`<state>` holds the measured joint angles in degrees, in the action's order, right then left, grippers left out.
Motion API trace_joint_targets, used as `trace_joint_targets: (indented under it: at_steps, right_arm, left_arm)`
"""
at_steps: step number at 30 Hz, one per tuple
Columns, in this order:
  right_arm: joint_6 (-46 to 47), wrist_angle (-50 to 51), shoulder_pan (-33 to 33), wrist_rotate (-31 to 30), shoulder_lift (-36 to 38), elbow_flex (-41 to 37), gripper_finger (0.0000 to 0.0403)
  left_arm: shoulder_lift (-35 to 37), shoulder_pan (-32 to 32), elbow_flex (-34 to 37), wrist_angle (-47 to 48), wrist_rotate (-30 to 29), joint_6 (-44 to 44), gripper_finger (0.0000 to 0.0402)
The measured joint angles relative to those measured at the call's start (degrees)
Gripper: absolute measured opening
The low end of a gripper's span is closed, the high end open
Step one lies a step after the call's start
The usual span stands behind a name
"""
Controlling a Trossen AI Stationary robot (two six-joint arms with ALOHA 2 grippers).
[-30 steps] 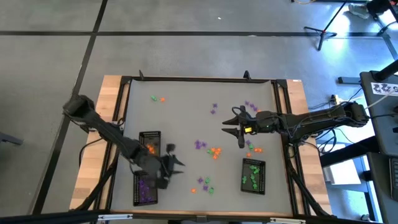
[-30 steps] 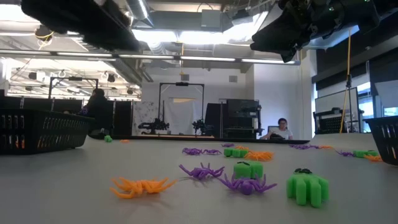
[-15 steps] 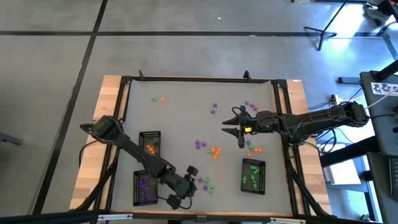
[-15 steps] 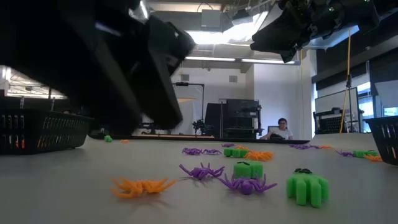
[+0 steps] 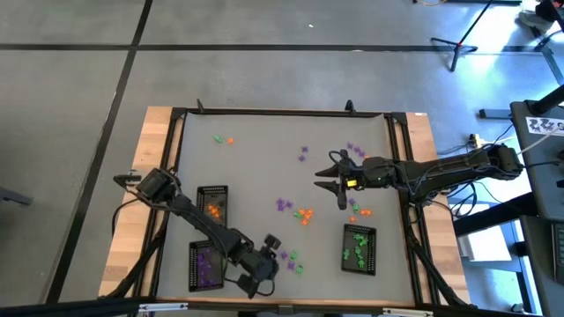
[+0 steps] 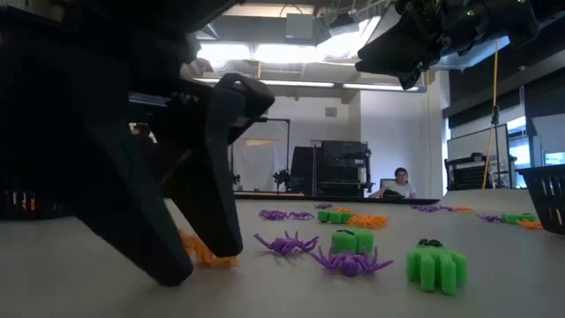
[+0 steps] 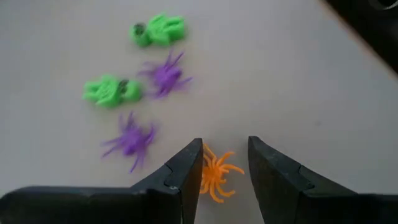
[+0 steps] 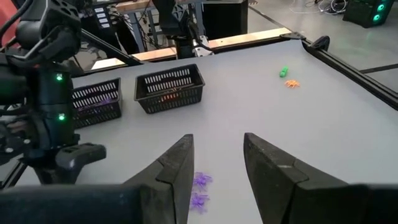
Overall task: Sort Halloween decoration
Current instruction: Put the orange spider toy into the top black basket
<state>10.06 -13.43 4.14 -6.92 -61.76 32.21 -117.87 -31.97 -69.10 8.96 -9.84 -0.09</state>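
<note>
Small plastic trinkets in orange, purple and green lie scattered over the grey table. My left gripper is down at the table near its near edge, open. Its two fingers stand on either side of an orange spider, which also shows in the low view as the orange spider. Purple spiders and green trinkets lie just beyond it. My right gripper hovers open over the table's right half, above purple spiders. My left gripper points down from above with its fingertips at the table top and the orange spider lying flat between them. One finger covers the ends of the spider's legs, so I cannot tell whether it touches them.
Three black mesh trays stand on the table: one with orange pieces, one with purple pieces beside my left arm, one with green pieces on the right. More trinkets lie at the middle and toward the far edge.
My left gripper has swung from beside the left trays toward the table's near edge and right, and has come down to the table top, its open fingers now around the orange spider. My right arm has kept still.
</note>
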Motion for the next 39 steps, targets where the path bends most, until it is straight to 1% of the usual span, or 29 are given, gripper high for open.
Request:
trace_joint_targets:
  at_steps: [3, 6, 13, 18, 19, 23, 29, 32, 35, 39]
  right_arm:
    - [-0.02, 0.02, 0.00, 0.00, 0.00, 0.00, 0.0138]
    - [-0.02, 0.02, 0.00, -0.02, 0.00, 0.00, 0.0138]
    - [-0.02, 0.07, 0.02, -0.02, 0.00, 0.00, 0.0138]
    - [-0.04, 0.11, 0.00, -0.01, 0.00, 0.00, 0.0138]
    - [-0.04, 0.11, 0.00, 0.00, 0.00, 0.00, 0.0138]
    - [-0.04, 0.47, 0.00, 0.00, 0.00, 0.00, 0.0138]
    - [-0.05, 0.46, 0.00, 0.02, 0.00, 0.00, 0.0138]
    - [-0.06, 0.44, 0.00, 0.02, 0.00, 0.00, 0.0138]
    - [-0.06, 0.45, 0.01, 0.03, 0.00, 0.00, 0.0138]
    - [-0.07, 0.44, 0.00, 0.04, 0.00, 0.00, 0.0138]
  left_arm:
    - [0.18, 0.00, 0.07, 0.83, -2.11, -1.24, 0.0119]
    - [0.23, 0.02, 0.16, 0.97, -3.10, -1.27, 0.0099]
    - [1.63, 0.20, 0.46, 2.19, -5.35, -1.75, 0.0012]
    - [5.46, 0.35, 0.83, 6.71, -9.70, -2.92, 0.0004]
    - [6.86, 0.35, 0.79, 8.15, -10.83, -3.39, 0.0003]
    - [14.13, 0.30, 0.63, 19.11, -15.98, -7.53, 0.0002]
    - [26.13, 0.24, 0.63, 40.25, -19.98, -20.85, 0.0001]
    - [31.28, 0.24, 1.76, 47.97, -21.50, -27.19, 0.0001]
    - [37.14, 0.21, 5.81, 50.45, -23.24, -32.91, 0.0000]
    - [44.79, -0.20, 15.18, 47.32, -23.95, -41.01, 0.0000]
